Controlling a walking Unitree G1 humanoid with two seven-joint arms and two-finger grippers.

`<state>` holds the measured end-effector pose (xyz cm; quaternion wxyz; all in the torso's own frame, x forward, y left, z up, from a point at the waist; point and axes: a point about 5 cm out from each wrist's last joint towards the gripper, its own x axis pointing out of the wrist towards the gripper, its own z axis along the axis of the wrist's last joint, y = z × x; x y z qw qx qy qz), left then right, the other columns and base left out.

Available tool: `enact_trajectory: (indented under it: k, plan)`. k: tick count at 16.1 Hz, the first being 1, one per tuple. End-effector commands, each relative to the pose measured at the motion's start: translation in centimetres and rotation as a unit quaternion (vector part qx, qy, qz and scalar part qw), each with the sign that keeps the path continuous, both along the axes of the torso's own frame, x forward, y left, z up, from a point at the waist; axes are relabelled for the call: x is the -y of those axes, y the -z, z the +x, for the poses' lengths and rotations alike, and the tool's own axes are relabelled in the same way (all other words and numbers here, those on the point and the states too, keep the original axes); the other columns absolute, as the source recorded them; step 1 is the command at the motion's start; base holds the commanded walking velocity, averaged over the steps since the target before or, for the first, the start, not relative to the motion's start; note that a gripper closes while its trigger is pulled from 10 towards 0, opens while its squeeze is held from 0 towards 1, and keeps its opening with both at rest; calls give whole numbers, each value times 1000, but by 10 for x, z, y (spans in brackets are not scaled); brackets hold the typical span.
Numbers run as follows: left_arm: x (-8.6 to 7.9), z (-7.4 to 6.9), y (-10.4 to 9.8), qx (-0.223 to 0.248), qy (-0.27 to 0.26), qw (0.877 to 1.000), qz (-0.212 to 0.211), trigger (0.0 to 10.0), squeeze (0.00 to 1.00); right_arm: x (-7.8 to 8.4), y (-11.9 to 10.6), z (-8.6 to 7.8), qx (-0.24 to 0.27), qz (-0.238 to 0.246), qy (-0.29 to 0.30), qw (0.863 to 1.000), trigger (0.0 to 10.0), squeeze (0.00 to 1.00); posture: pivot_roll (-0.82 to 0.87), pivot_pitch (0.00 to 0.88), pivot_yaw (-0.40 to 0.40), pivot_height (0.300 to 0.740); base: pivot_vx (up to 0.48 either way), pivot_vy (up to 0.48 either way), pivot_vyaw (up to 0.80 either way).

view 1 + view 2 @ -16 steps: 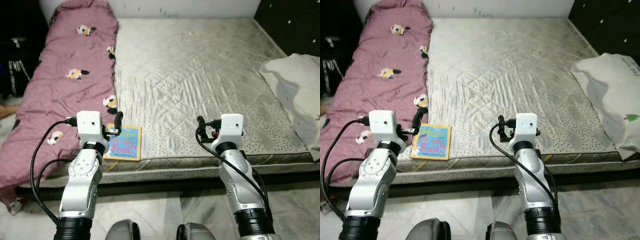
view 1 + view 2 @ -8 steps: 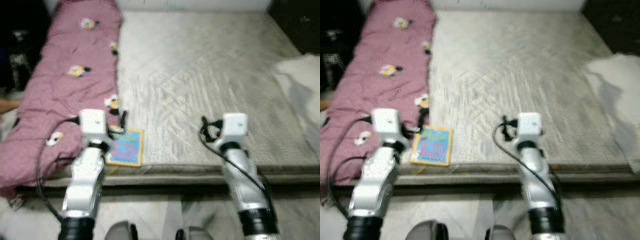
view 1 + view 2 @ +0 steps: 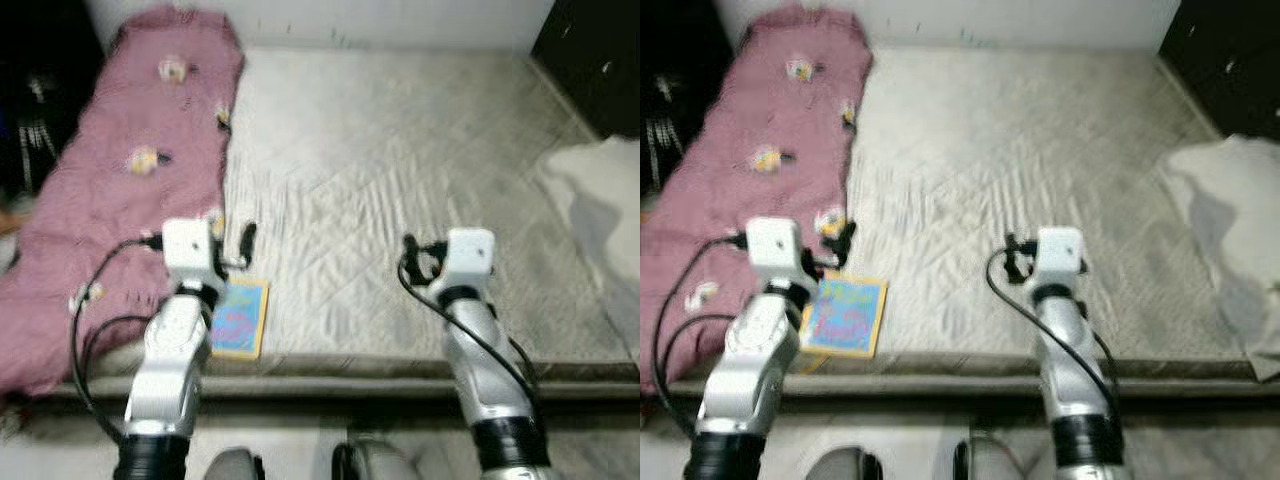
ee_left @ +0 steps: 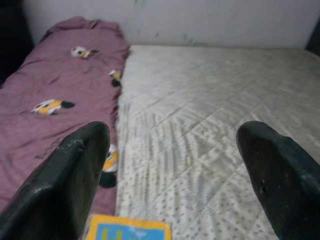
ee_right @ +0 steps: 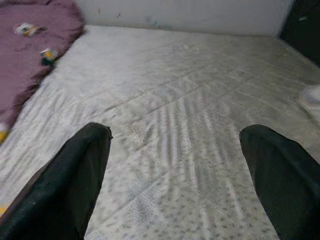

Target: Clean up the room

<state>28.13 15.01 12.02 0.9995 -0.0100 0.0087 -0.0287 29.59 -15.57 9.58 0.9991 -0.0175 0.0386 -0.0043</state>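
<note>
Blue and yellow, the picture book lies at the mattress edge, below our left gripper. Nothing is tidied yet. Both it and our right gripper are wide open and empty. Since before, our view has slid; the book looks lower.

— What lies where on the bed?
— A blanket runs along its left side, near to far. A book sits at the near edge beside it. A pillow lies right.
</note>
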Motion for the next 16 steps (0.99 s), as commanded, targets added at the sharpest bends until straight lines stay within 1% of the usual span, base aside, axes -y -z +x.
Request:
enact_trajectory:
  k: [1,4,16]
  plan:
    - [-3,-2,2,-7,-2,1000,-2,10000,0,0,1,0,-6,-2,-1,1000,10000,0,-24,104,-5,740,0,345,-800]
    - [-3,-1,3,-10,-5,1000,-10,10000,0,1,2,0,-5,-5,-2,1000,10000,0,-24,103,-7,740,0,472,-612]
    - [-3,-1,3,-11,-7,1000,-7,10000,0,0,5,-2,-9,-11,-9,1000,10000,0,-26,98,-8,740,0,472,0]
